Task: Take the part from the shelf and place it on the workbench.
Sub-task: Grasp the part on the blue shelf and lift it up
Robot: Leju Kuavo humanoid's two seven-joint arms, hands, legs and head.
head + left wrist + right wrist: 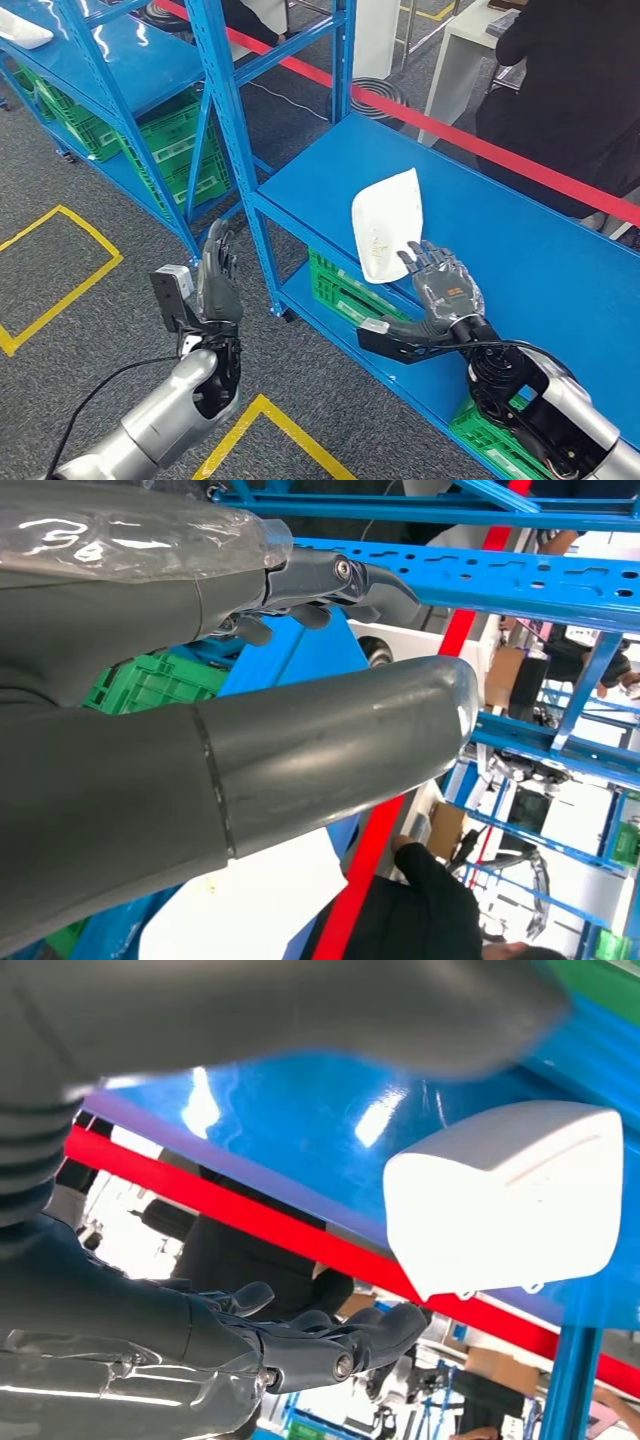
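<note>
Blue shelf decking (pixel 528 250) is where the white part (pixel 386 222) lies, just ahead of the right hand (pixel 445 285), held open and empty, so the reach is judged underway and a closing grasp is called for next.

The part (pixel 387 222) lay on the top shelf board (pixel 528 250) of the near rack, close to its front edge. The right hand (pixel 445 285) sat just before it at that edge, seemingly not touching, though the gap was hard to judge. A crate (pixel 343 290) stood on the board below. The left hand (pixel 217 280) hung left of the rack's corner post (pixel 234 150), over the floor. Behind the shelf ran a barrier tape (pixel 483 148), with a person (pixel 573 90) beyond it.
</note>
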